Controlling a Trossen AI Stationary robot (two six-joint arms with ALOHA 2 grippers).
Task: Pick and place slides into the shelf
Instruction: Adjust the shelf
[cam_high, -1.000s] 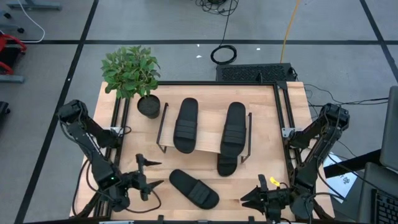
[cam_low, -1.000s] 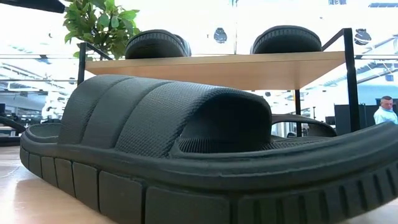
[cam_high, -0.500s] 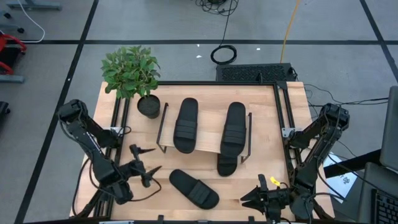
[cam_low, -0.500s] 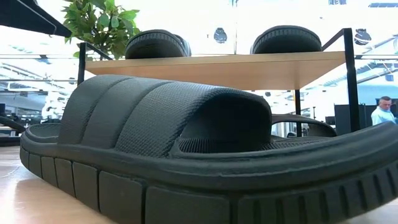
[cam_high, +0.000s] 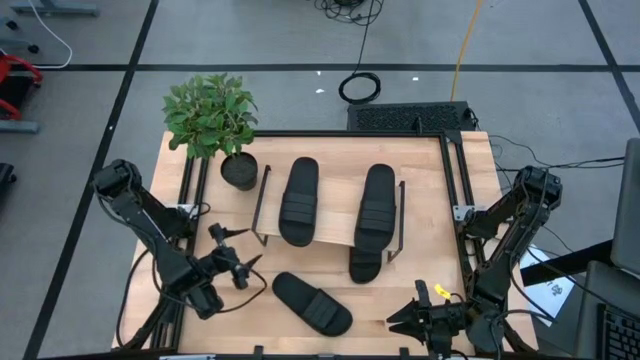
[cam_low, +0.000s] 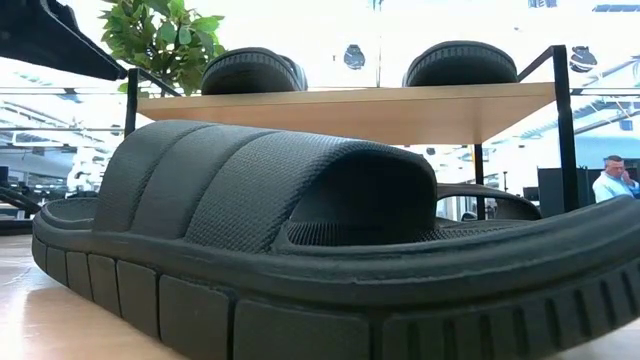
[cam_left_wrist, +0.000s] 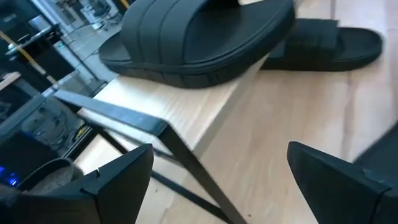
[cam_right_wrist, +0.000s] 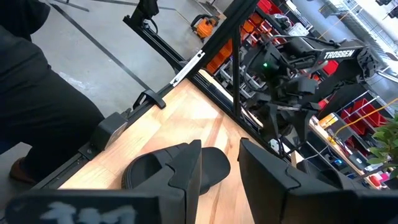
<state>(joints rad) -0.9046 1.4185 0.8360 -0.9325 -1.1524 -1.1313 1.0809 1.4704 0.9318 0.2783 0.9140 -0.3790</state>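
— Which step are you on?

— Two slides (cam_high: 299, 200) already lie on the top board of the shelf (cam_high: 335, 222). A third slide (cam_high: 364, 265) sits under that board, its end poking out the front. One loose slide (cam_high: 312, 302) is left on the table (cam_high: 425, 240), so my guess is you are about to reach for it.

— Where are the grippers?

— Your left gripper (cam_high: 232, 262) hovers over the table with its fingers spread wide and nothing between them. The loose slide lies near it at about 4 o'clock in the high view. The right gripper (cam_high: 415, 320) waits at the front edge, at about 3 o'clock from that slide. Its fingers are a little apart and empty.

— What does the next move call for?

— Swing the left gripper toward 4 o'clock, come down over the ribbed strap and close on it. The free space looks to be under the board, beside the third slide, so the slide would have to go in low and flat.

— What is in the way?

— The shelf's black wire side frame (cam_high: 262, 210) stands just beside your left gripper at 1 o'clock. The plant pot (cam_high: 240, 170) sits near the shelf's far left corner, at 12 o'clock from the gripper. The third slide's protruding end narrows the opening.
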